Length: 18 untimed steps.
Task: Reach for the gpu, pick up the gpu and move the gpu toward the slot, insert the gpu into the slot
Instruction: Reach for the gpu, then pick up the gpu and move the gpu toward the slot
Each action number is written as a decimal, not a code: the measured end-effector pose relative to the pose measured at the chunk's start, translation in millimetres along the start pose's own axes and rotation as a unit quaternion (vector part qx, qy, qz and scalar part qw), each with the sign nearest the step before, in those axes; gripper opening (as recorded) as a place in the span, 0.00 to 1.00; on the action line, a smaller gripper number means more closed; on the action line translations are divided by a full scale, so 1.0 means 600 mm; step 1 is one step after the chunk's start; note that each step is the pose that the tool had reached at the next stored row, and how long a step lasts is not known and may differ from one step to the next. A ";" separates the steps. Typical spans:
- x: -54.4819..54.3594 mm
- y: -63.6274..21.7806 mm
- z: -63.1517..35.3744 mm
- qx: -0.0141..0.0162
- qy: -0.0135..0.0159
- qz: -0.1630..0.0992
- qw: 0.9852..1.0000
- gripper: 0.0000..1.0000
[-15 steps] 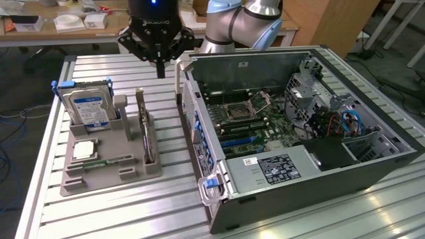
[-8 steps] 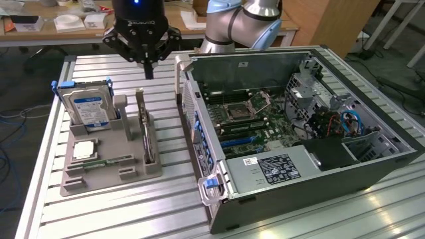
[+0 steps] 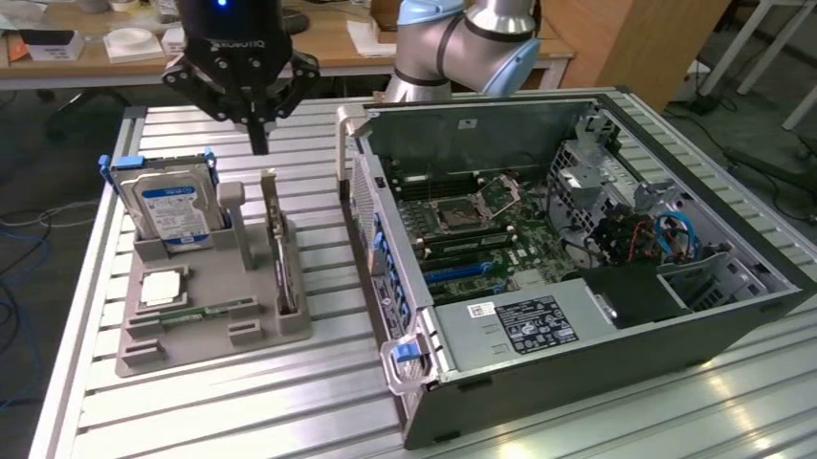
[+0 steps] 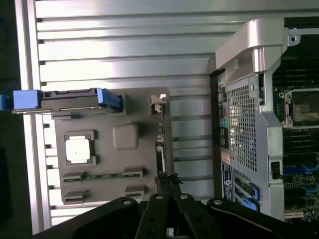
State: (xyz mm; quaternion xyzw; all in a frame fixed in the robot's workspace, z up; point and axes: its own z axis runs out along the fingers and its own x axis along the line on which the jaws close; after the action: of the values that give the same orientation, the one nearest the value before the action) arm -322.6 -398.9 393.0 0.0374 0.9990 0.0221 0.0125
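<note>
Gripper [image 3: 259,142] sits upper left in the exterior view, its top cut off. The fingers are pinched together on nothing, above the gpu [image 3: 278,249]. One gpu, standing edge-on in the grey holder tray [image 3: 210,277]. It's toward the exterior view's left from the open PC case [image 3: 460,124]. One hard drive [image 3: 172,210] too.

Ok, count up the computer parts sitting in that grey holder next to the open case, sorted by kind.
hard drive: 1
graphics card: 1
processor chip: 1
memory stick: 1
Total: 4
</note>
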 end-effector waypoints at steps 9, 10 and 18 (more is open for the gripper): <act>0.014 -0.001 0.000 0.000 0.000 0.000 1.000 0.10; 0.014 -0.001 0.000 0.000 0.000 0.000 1.000 0.10; 0.014 -0.001 0.000 0.000 0.000 0.000 1.000 0.10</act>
State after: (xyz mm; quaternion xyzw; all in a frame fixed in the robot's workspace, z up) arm -330.9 -398.9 393.0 0.0375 0.9990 0.0221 0.0125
